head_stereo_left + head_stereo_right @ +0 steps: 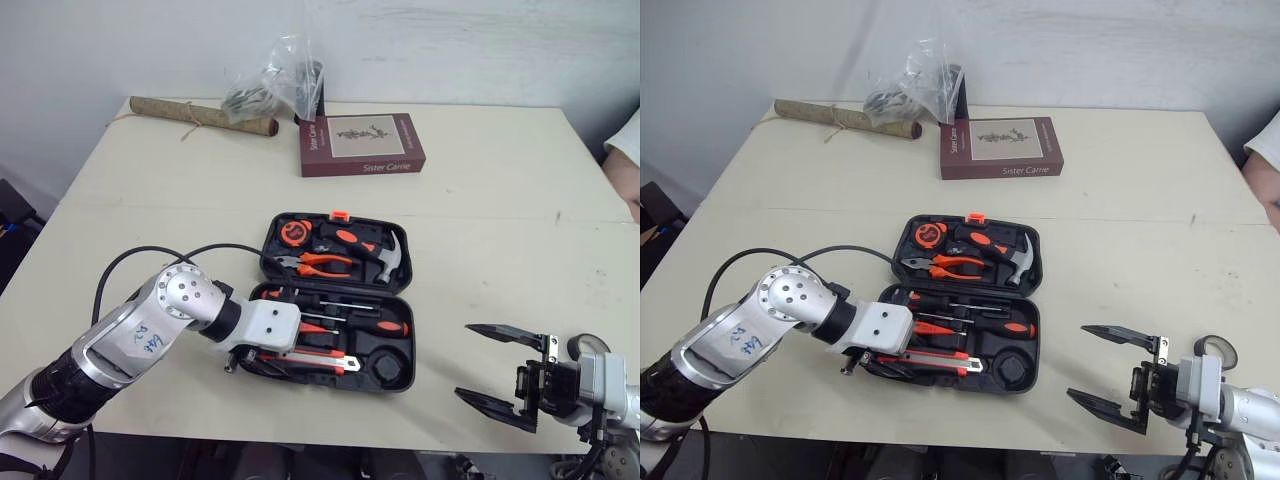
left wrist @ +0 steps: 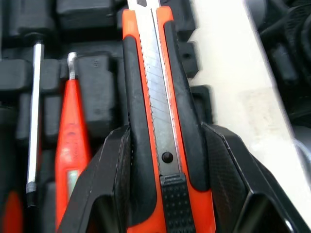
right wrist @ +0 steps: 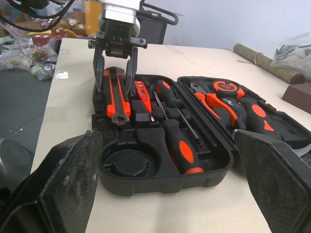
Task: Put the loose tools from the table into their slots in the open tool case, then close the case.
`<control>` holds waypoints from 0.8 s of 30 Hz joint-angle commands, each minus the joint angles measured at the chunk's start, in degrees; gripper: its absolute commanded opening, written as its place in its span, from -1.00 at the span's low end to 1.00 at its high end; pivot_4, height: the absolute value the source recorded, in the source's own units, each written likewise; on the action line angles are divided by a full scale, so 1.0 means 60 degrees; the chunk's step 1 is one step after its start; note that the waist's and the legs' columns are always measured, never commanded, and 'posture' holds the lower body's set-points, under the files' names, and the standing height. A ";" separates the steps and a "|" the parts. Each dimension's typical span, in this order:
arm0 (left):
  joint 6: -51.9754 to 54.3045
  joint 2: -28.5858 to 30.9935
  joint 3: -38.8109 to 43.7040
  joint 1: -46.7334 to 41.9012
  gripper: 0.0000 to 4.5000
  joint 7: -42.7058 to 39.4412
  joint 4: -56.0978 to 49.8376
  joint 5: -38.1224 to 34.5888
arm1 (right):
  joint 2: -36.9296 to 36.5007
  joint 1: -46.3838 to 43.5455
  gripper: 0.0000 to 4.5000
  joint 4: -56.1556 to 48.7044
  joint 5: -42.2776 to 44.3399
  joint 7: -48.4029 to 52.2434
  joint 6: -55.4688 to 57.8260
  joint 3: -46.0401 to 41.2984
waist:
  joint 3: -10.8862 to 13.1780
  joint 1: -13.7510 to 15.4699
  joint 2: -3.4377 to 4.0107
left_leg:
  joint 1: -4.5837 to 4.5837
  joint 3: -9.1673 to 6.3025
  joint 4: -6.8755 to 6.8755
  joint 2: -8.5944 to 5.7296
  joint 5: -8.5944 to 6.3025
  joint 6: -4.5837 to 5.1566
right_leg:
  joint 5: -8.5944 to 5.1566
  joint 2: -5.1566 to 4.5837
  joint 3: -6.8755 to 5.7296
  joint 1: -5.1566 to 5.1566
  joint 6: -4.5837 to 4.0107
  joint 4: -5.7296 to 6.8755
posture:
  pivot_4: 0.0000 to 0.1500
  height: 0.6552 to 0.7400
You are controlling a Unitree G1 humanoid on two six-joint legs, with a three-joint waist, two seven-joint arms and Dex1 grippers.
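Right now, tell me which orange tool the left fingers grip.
The utility knife, along the case's near edge; the screwdrivers beside it lie free.

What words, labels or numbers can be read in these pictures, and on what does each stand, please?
"Sister Carrie": dark red book, on its cover and again on its near edge.
Blue handwriting on the left forearm: illegible.
Tape measure face: too small to read.
Utility knife: none.

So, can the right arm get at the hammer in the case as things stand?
Probably yes. The open right claw hovers right of the tool case, and the hammer lies uncovered in its right side; the left claw holds the knife at the opposite corner.
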 commanded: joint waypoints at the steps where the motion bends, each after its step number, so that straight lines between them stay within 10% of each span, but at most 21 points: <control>1: 0.0196 -0.0136 -0.0121 -0.0142 -0.33 0.0075 -0.0095 0.0261 | 0.0019 0.0152 1.00 -0.0371 0.0039 -0.0065 -0.0183 -0.0203 | 0.0000 0.0003 0.0000 | -0.0001 -0.0002 0.0000 0.0002 0.0000 0.0000 | 0.0000 0.0000 -0.0001 0.0000 0.0000 -0.0003 | 1.00 1.00; 12: -0.0268 -0.0016 -0.0387 -0.0095 -0.33 -0.0168 -0.0076 0.0839 | 0.0028 0.0034 1.00 -0.0282 -0.0085 -0.0126 -0.0197 -0.0065 | 0.0000 0.0010 0.0000 | 0.0001 -0.0002 0.0009 0.0003 0.0004 0.0001 | 0.0000 -0.0005 0.0000 0.0000 0.0000 0.0007 | 1.00 1.00; 17: -0.0702 -0.0568 0.0450 -0.0099 0.60 -0.0181 0.0073 0.0040 | 0.0047 -0.0157 1.00 -0.0232 -0.0180 -0.0216 -0.0181 0.0039 | 0.0000 0.0013 0.0000 | 0.0004 -0.0001 0.0010 0.0003 0.0005 0.0000 | 0.0000 -0.0003 0.0000 0.0001 0.0000 0.0009 | 1.00 1.00; 24: -0.1545 -0.0291 0.2244 0.0539 0.60 -0.1236 0.0151 -0.1774 | 0.0112 -0.0343 1.00 -0.0142 -0.0362 -0.0442 -0.0147 0.0128 | 0.0004 -0.0019 -0.0007 | -0.0002 -0.0006 0.0025 0.0012 0.0007 -0.0003 | -0.0003 -0.0010 -0.0005 -0.0003 -0.0004 0.0019 | 1.00 1.00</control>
